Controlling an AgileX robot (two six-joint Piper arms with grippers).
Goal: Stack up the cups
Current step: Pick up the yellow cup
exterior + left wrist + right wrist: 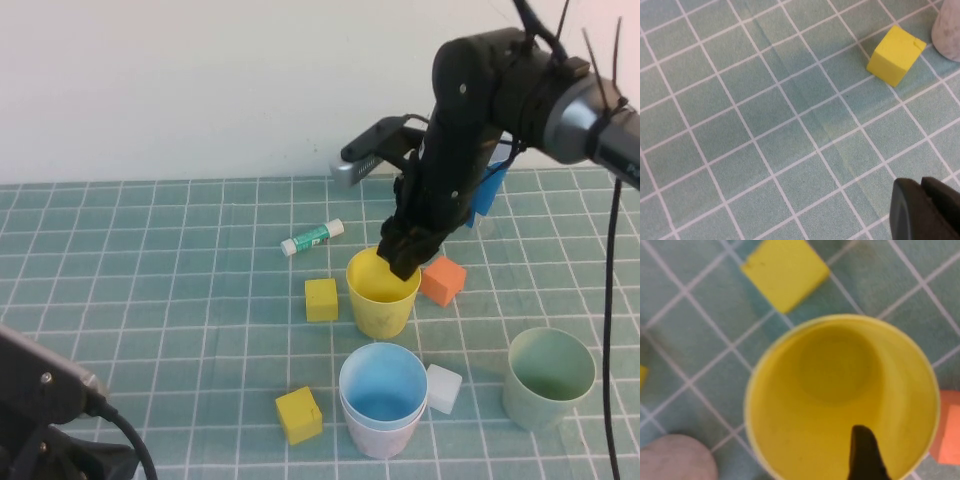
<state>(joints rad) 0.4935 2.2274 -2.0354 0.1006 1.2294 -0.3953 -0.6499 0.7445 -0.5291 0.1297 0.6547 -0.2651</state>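
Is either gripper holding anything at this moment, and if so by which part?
Cannot be told for the right gripper: one finger is inside the yellow cup at its far rim, with no clear grip. The left gripper, parked near-left, holds nothing.

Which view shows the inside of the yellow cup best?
The right wrist view: it looks straight down into the yellow cup, bottom visible, one right pincer finger inside. The high view shows only its rim, side and part of the inside wall. The left wrist view misses it.

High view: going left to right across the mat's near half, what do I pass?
Left gripper parked at the corner → yellow cube → blue cup → white cube → green cup. Right gripper sits farther back, at the yellow cup.
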